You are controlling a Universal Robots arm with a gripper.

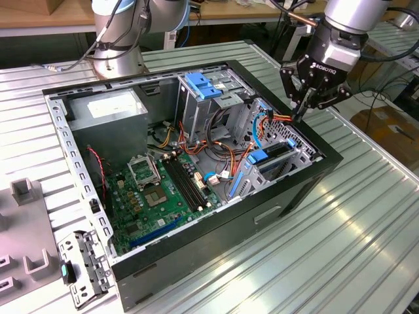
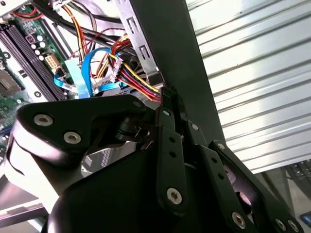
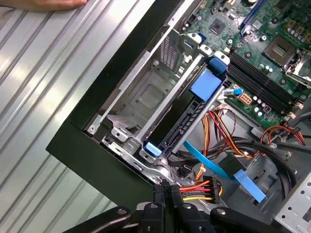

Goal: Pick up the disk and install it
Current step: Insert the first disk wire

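The ribbed metal table [image 1: 366, 216] carries an open black computer case [image 1: 216, 242] lying on its side, its green motherboard [image 1: 160, 190] facing up. Inside the case, a tall metal cage with a blue top handle [image 1: 204, 88] stands near the middle, and a grey power supply box [image 1: 108, 108] sits toward the exterior view's left. The disk [image 3: 187, 116] lies seated edge-up in the drive bay at the case corner toward the exterior view's right, its blue rail tabs showing at both ends; in the exterior view it appears at [image 1: 268, 160]. The arm's black gripper [image 1: 302, 116] hangs over that corner, just beside the bay, apart from the disk. Its fingers [image 3: 166, 196] are pressed close together, with wires held between them, their tips right at a black connector with red, yellow and orange wires [image 3: 201, 188]. In the second wrist view the same tips [image 2: 171, 99] meet that wire bundle [image 2: 138, 82] by the case wall.
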